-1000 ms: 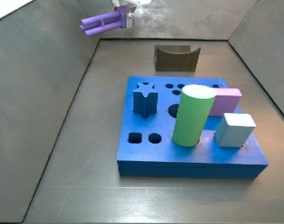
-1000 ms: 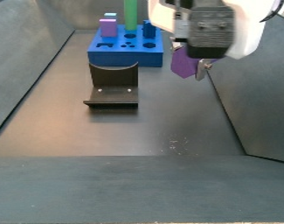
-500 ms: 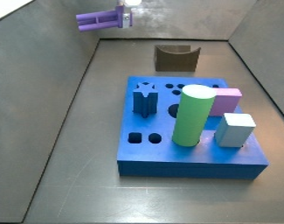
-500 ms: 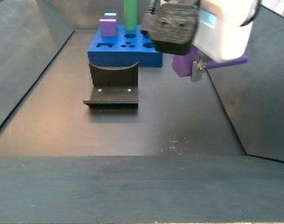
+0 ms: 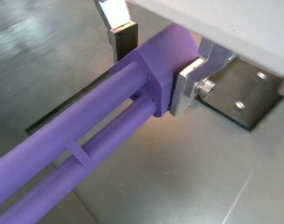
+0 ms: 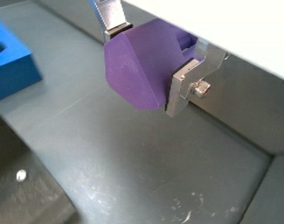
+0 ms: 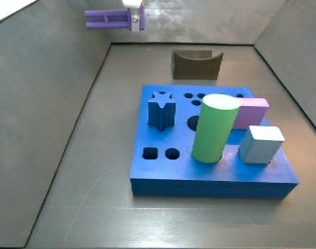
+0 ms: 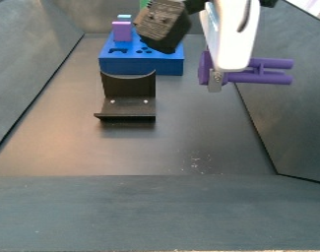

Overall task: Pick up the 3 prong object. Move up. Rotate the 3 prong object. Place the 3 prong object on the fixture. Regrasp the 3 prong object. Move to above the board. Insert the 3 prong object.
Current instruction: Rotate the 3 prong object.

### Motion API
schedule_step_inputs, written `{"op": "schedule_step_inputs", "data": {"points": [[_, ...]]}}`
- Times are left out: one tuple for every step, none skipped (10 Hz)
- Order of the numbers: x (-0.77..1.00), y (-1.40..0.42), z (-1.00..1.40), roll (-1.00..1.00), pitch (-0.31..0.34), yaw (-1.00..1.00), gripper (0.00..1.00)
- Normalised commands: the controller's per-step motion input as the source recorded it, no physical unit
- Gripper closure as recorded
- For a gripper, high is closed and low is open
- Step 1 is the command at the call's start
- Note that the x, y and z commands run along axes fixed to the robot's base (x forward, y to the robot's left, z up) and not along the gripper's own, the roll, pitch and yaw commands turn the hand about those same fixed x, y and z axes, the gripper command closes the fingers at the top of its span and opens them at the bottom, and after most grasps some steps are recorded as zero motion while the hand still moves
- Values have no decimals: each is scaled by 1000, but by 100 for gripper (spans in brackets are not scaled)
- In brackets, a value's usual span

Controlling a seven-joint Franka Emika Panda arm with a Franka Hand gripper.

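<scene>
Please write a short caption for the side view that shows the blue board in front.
Gripper holds the 3 prong object horizontally, high above the floor, behind the fixture and the board.

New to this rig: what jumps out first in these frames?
The light-purple pronged plastic piece, clamped in the gripper and lying level high above the dark floor. Next, the large blue board carrying a tall green cylinder, with the small dark notched fixture beyond it.

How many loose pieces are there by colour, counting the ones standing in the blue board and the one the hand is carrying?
Purple: 1, the 3 prong object, held high in the hand
Green: 1, the cylinder
Pink: 1, the cube
Pale grey-blue: 1, the block
Dark blue: 1, the star peg
Total: 5, four standing in the board
</scene>
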Motion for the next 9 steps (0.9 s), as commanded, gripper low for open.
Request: {"op": "schedule_step_inputs", "data": {"points": [[7, 10, -12, -26, -6, -1000, 100], [7, 10, -12, -27, -6, -1000, 100], [7, 10, -12, -28, -6, -1000, 100], [7, 10, -12, -29, -6, -1000, 100], [7, 11, -12, -31, -7, -1000, 100], [7, 11, -12, -33, -7, -1000, 100], [7, 11, -12, -36, -8, -1000, 100], [6, 11, -12, -38, -8, -1000, 100], [6, 11, -12, -41, -9, -1000, 100]]}}
